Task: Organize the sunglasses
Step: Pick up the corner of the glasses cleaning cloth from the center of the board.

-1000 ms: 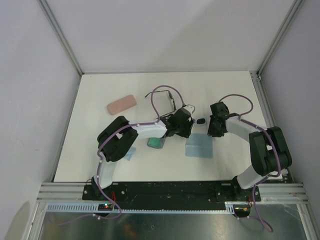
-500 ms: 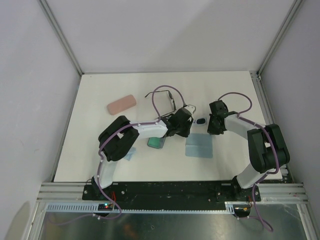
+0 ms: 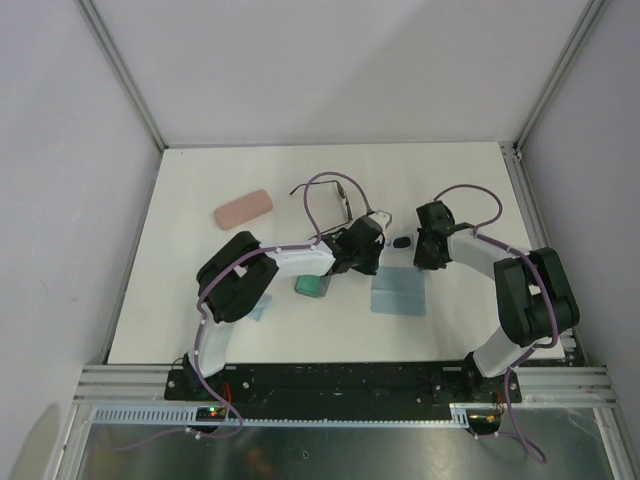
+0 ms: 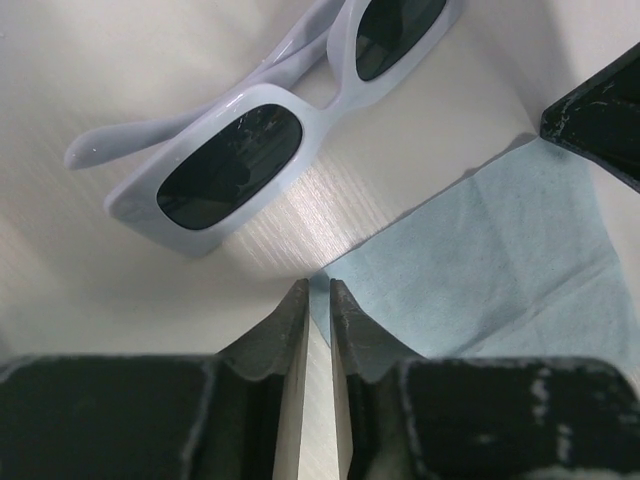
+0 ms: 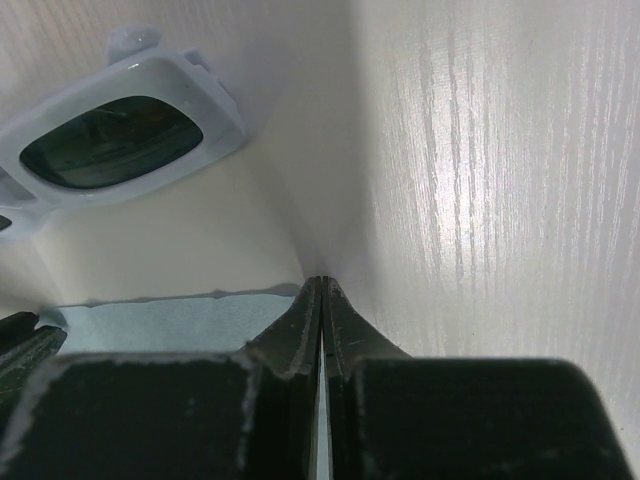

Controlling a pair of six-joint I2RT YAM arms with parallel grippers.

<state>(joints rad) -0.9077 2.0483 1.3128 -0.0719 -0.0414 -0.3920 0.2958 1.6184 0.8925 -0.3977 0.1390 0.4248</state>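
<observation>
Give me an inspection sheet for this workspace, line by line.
Surface: white table, wood-grain finish.
Job's things: white sunglasses lying between the two grippers; black wire sunglasses further back, arms unfolded.
Clutter: pink case, teal case, light-blue cloth, second cloth partly under the left arm.
Grippers: left gripper nearly closed at the light-blue cloth's corner; right gripper shut, empty.
Cables: purple cable loops above each arm.
Surroundings: grey walls, aluminium frame.

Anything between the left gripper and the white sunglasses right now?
Nothing visible. Only bare table lies between the left gripper and the white sunglasses; the light-blue cloth has one corner lying flat at its fingertips.
</observation>
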